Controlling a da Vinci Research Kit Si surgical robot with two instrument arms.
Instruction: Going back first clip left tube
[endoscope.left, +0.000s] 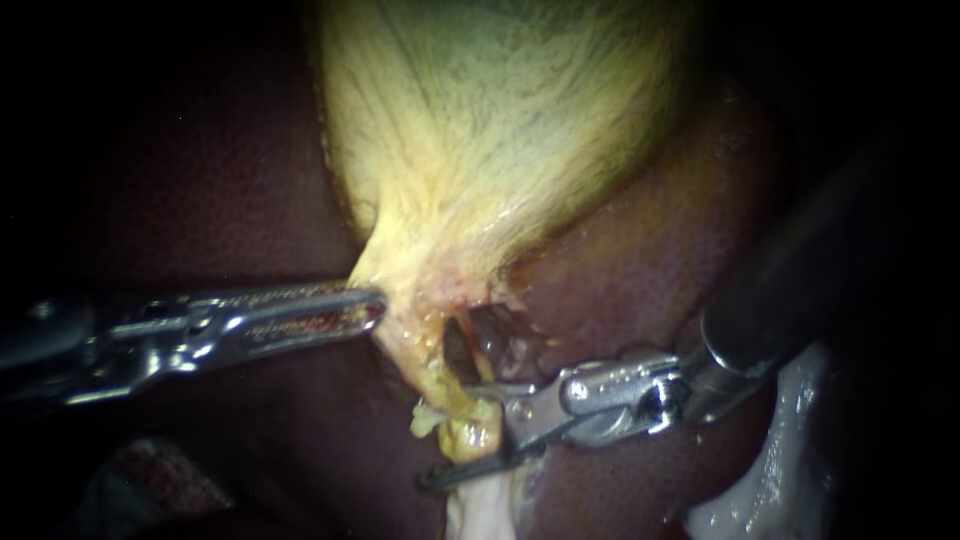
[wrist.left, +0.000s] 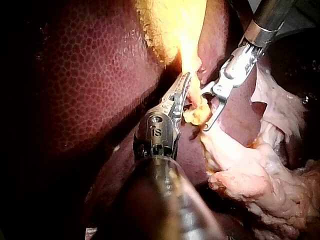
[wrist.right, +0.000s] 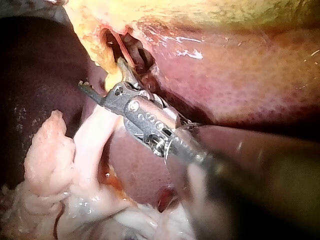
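gallbladder (endoscope.left: 500, 120) brightly lit, liver (endoscope.left: 200, 180) dim, edges black, glints on wet tissue

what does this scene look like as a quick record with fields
left instrument: jaws shut on the narrow lower end of the gallbladder
right instrument: jaws open, one on each side of the tube
tube: pale yellow, runs down from the gallbladder's neck
clip: none that I can make out on the tube
liver: dark red, behind and around everything
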